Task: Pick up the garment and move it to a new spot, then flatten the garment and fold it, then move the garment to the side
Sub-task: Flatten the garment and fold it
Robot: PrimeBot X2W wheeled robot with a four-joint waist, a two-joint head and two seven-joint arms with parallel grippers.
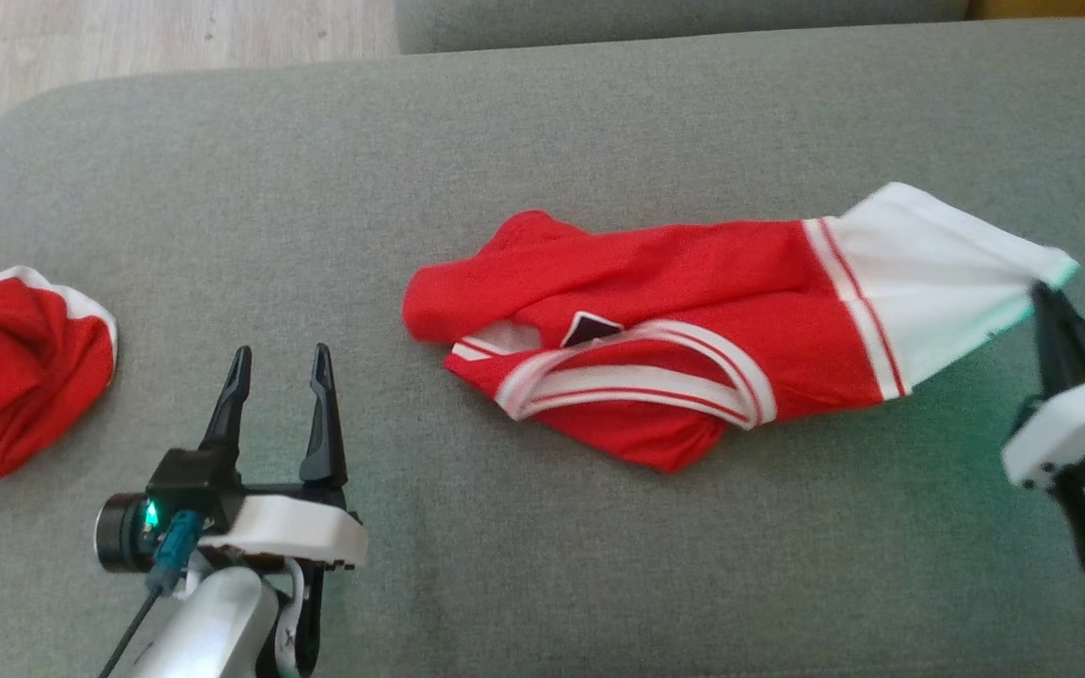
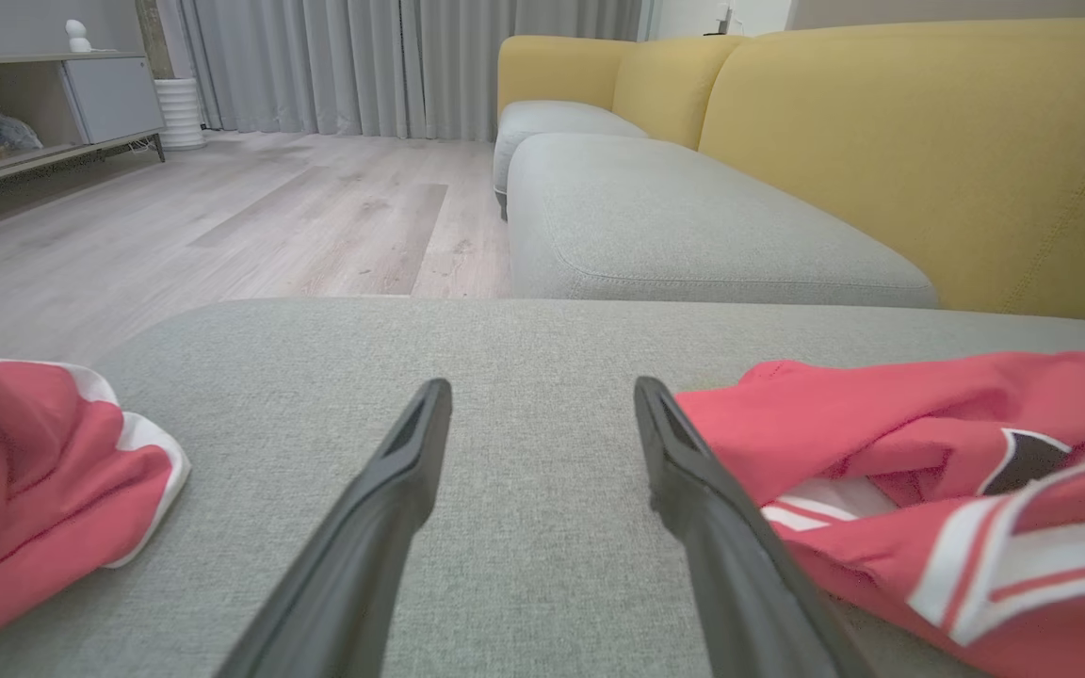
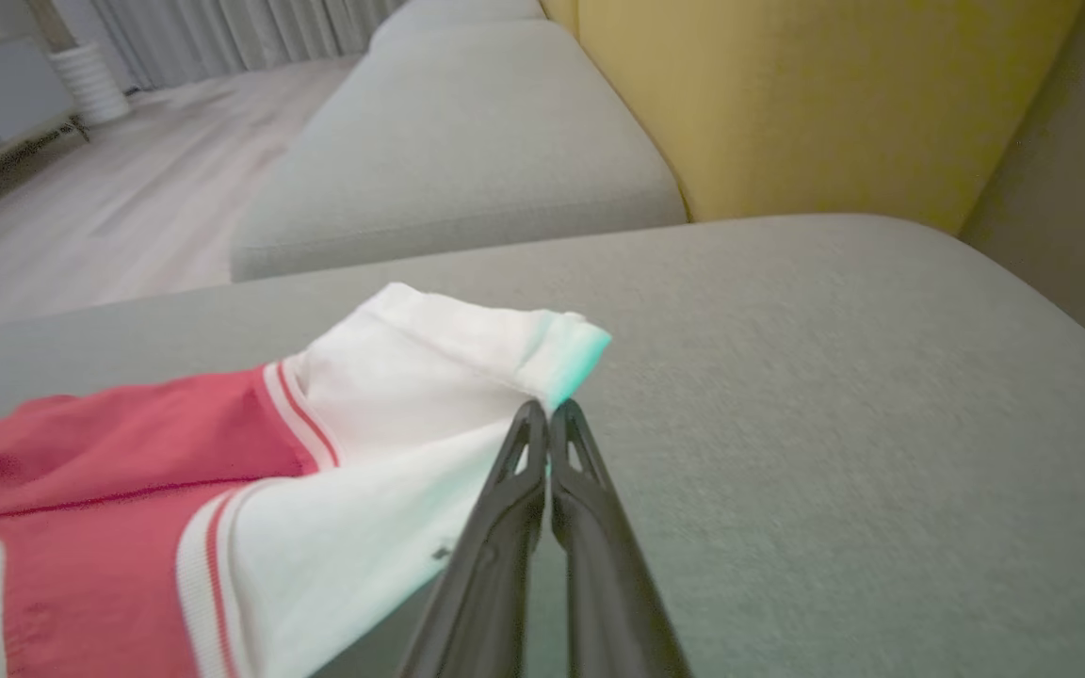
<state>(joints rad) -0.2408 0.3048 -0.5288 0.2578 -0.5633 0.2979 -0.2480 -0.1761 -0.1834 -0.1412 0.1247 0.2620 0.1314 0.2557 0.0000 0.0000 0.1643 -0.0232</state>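
At the far left of the grey cushion (image 1: 316, 169) a second red garment (image 1: 15, 377) lies bunched up, with nothing touching it. A little to its right the left gripper (image 1: 281, 358) hovers low over bare cushion, fingers spread wide and holding nothing. In the middle lies the garment (image 1: 674, 311), red with white trim, rumpled and doubled over itself. At the right, the right gripper (image 1: 1044, 294) is pinched tight on its white end, which is raised off the cushion and drawn taut. I'd say it's being dragged or stretched out. Flattening looks unfinished, and folding and setting aside are yet to come.
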